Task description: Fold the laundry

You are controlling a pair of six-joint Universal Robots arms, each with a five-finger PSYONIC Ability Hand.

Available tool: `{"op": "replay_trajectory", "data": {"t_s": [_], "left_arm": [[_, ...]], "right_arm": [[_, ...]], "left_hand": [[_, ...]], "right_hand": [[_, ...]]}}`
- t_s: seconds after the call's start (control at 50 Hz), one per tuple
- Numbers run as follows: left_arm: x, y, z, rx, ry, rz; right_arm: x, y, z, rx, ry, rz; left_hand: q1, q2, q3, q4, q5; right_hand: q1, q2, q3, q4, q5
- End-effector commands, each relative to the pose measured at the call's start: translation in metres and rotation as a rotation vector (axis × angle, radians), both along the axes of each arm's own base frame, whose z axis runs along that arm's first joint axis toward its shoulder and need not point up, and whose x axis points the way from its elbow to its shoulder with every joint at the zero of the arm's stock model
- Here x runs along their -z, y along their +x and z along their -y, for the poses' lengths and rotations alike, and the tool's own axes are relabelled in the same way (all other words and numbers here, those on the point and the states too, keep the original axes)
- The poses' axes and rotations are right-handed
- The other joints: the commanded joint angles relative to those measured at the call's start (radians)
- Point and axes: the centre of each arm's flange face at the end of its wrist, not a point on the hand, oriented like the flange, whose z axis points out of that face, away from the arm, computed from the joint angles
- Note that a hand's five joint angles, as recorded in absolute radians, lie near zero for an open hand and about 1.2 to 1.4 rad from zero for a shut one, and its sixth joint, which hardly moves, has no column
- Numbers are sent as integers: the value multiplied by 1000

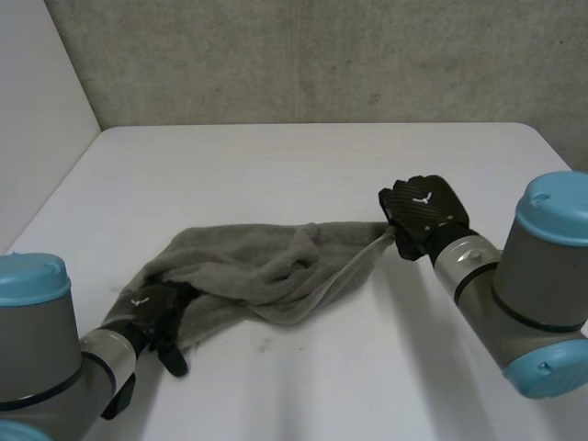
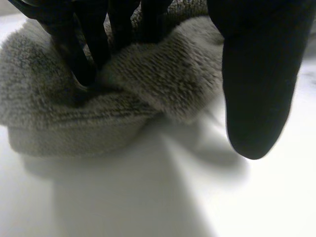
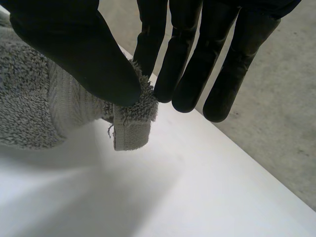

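Observation:
A grey towel lies crumpled in a long bunch across the white table. My left hand rests on its left end. In the left wrist view the fingers press straight into a fold of the towel, while the thumb stands apart from the cloth, over bare table. My right hand is at the towel's right corner. In the right wrist view its thumb and a finger pinch that hemmed corner, lifted a little off the table.
A rough grey wall runs behind the table's far edge, and a white panel stands at the left. Bare tabletop lies beyond the towel and in front of it.

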Motion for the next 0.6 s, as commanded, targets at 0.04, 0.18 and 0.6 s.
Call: {"op": "replay_trajectory", "data": {"t_s": [0.04,0.18,0.6], "left_arm": [[-10,-6,21,-43,-137,-13],[-53,-17,37,-30,-283,-74],[-132,-33,31,229,-266,140]], "right_arm": [[-11,-15,13,46,-4,-16],[-33,-26,21,63,-69,-129],[-111,-72,2,104,-71,-333]], "left_hand": [[852,854,855,854,852],[1104,1106,1107,1106,1104],[1104,1106,1107,1106,1104]], "right_hand": [[455,222,219,207,243],[455,222,219,207,243],[455,222,219,207,243]]}}
